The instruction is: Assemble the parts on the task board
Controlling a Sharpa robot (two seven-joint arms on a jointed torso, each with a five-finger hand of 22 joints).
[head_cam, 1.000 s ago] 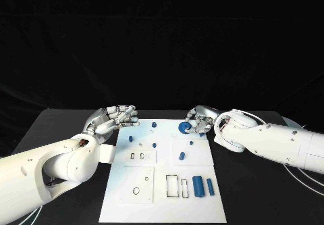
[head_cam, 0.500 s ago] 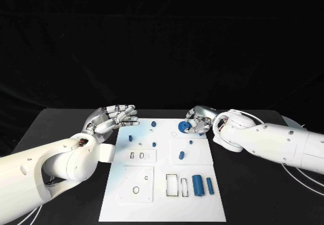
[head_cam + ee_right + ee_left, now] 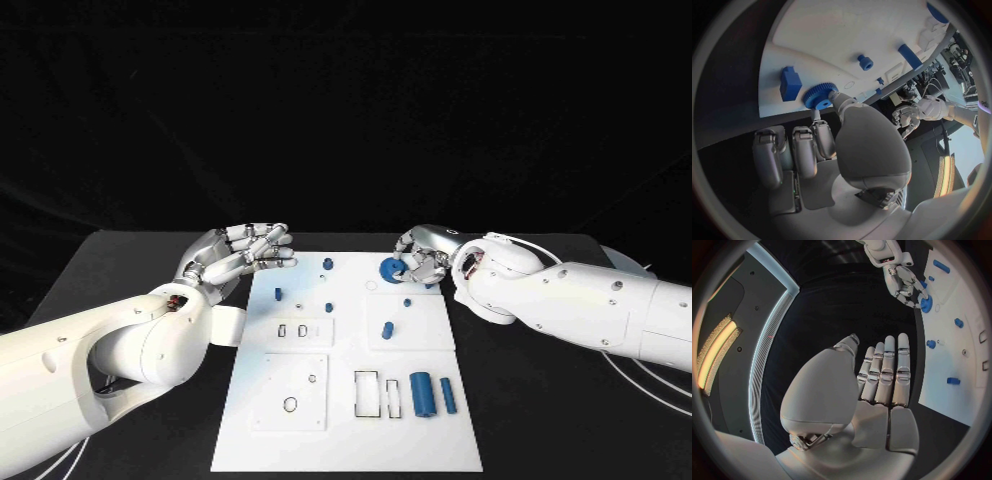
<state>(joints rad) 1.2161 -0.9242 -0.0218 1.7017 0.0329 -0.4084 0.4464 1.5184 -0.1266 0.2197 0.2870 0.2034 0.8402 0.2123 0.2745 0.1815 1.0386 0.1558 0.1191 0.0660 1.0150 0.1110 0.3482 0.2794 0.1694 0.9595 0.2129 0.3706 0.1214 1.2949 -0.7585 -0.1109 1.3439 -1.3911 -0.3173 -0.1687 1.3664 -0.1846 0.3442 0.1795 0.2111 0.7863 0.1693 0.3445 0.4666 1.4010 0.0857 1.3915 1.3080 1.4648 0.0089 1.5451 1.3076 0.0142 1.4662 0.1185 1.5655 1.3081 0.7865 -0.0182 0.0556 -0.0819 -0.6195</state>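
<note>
The white task board (image 3: 346, 440) lies in the middle of the black table. My right hand (image 3: 426, 257) is over the board's far right part and pinches a blue gear (image 3: 392, 269) between thumb and fingers, low over the board. The right wrist view shows the gear (image 3: 821, 95) at my fingertips (image 3: 839, 102), beside a blue block (image 3: 790, 83) on the board (image 3: 829, 30). My left hand (image 3: 240, 252) hovers at the board's far left corner, fingers straight and apart, holding nothing. The left wrist view shows the right hand (image 3: 903, 282) with the gear (image 3: 926, 303).
Small blue pegs (image 3: 327, 264) (image 3: 277, 295) (image 3: 330, 307) stand on the board's far half, with a cylindrical peg (image 3: 388, 331) at mid right. A thick blue cylinder (image 3: 423, 394) and a thin one (image 3: 449, 397) lie near the right front, beside rectangular slots (image 3: 368, 396).
My right forearm has shifted slightly left and the hand has turned a little around the gear, which stays at the same spot. The left hand has not moved.
</note>
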